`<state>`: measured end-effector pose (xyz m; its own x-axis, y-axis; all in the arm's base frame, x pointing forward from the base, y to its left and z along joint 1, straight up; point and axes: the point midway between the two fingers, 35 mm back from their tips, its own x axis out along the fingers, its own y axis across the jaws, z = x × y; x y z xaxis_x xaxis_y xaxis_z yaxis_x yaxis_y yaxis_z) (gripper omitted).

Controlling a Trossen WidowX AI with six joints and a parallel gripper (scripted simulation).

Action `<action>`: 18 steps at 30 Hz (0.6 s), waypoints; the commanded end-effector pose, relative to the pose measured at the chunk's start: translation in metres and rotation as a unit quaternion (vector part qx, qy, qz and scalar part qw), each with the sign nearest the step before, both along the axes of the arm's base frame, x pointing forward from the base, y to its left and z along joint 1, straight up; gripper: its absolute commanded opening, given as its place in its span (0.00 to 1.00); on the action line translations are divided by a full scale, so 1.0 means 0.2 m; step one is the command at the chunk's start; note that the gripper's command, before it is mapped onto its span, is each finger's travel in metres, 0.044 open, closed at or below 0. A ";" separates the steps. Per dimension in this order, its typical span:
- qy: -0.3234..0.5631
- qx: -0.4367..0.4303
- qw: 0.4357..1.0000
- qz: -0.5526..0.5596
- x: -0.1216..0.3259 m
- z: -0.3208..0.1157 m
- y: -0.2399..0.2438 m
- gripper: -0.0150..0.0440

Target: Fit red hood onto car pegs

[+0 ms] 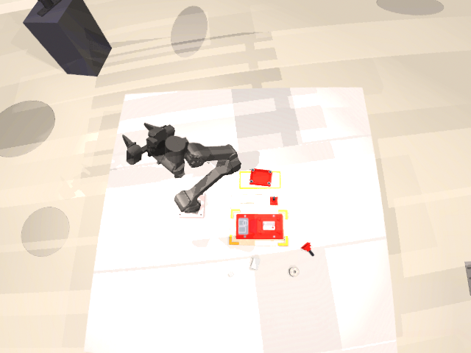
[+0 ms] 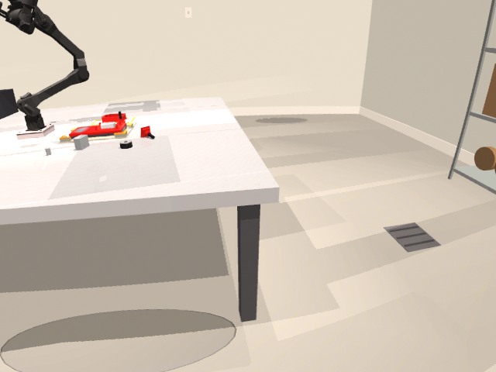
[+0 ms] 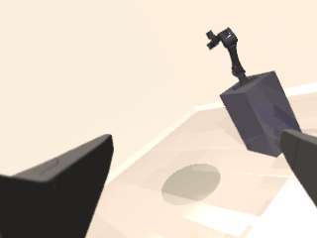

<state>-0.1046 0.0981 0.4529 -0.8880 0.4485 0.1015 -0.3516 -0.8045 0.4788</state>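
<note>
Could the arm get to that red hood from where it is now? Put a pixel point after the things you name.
Probably yes: nothing seems to stand over the hood [image 1: 260, 177], which lies inside the yellow outline beside the car [image 1: 252, 226] [image 2: 100, 129]. The pincer [image 1: 132, 129] is open but raised and turned away, so the arm [image 1: 215, 180] [image 2: 60, 86] would have to swing round first.

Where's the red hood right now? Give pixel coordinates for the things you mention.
In the top view, the red hood [image 1: 260, 177] lies on the table inside the thin yellow rectangle [image 1: 240, 179], just above the car chassis [image 1: 251, 232] in its jig.

Your red flat-roofed hood shell [image 1: 260, 177] lies off car, inside yellow outline; red chassis [image 1: 259, 226] [image 2: 98, 129] sits between yellow corners, white-topped engine block [image 1: 268, 225] [image 2: 108, 125] aboard.
</note>
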 end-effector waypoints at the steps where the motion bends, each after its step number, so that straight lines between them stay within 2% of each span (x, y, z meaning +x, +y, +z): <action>1: -0.012 0.027 0.998 0.052 -0.09 -0.01 -0.12 1.00; 6: -0.020 0.042 0.991 0.127 -0.18 -0.03 -0.29 1.00; 15: -0.034 0.081 0.940 0.329 -0.25 -0.12 -0.82 1.00; 18: -0.020 0.049 0.929 0.367 -0.23 -0.13 -0.88 1.00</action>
